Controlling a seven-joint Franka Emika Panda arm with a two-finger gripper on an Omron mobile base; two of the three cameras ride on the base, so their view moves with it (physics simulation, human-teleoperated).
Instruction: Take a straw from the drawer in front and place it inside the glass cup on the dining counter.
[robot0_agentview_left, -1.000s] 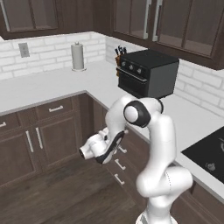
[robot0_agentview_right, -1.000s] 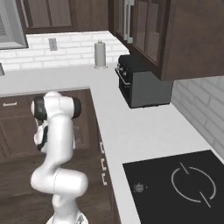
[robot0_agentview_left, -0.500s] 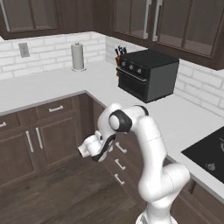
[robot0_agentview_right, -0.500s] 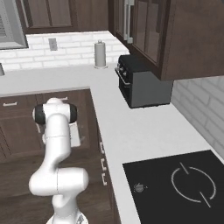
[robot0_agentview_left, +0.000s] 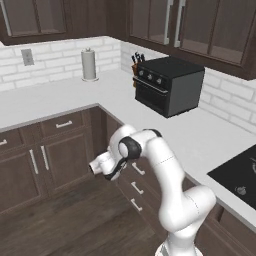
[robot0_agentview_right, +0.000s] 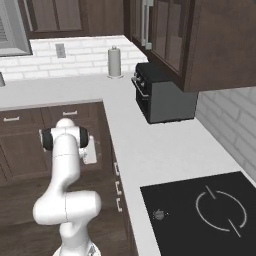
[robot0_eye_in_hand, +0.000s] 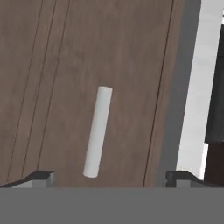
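drawer (robot0_eye_in_hand: 109, 52) handle (robot0_eye_in_hand: 98, 131) ahead, tool (robot0_eye_in_hand: 109, 177) lowered

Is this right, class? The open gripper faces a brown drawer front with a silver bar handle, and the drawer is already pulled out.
One part is wrong: the drawer is not pulled out. It is shut, as the hand view shows, with the open gripper facing its brown front and silver bar handle.
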